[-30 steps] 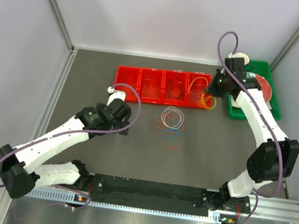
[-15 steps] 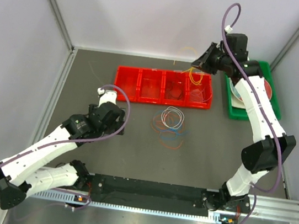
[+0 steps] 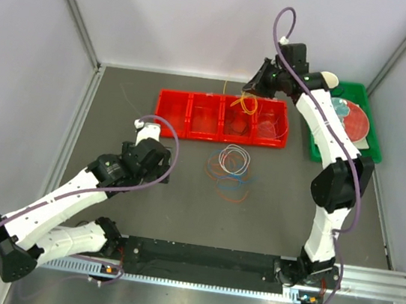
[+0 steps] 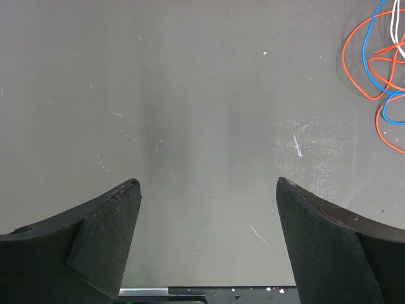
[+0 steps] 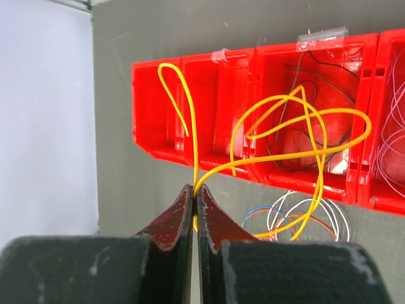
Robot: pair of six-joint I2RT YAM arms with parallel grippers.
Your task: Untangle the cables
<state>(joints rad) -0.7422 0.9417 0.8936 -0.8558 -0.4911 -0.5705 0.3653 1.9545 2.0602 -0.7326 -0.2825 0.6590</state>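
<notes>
Left gripper (image 4: pixel 207 183): jaws stand wide apart. The two black fingers (image 4: pixel 101 231) enter from the lower corners, tips pointing up and inward, with bare table showing between them. Both tips are above the surface; contact with it cannot be determined. Table (image 4: pixel 190 95): flat grey top, marked with fine scratches, pale scuffs and a few white specks. Cables (image 4: pixel 380 63): a tangle in the upper right corner, cut off by the frame edge and well apart from both fingers. It consists of red loops (image 4: pixel 343 57) overlapping a blue strand (image 4: pixel 366 57), with a white strand (image 4: pixel 393 25) at the far right margin. A black strip (image 4: pixel 209 295) runs along the bottom edge between the fingers.
</notes>
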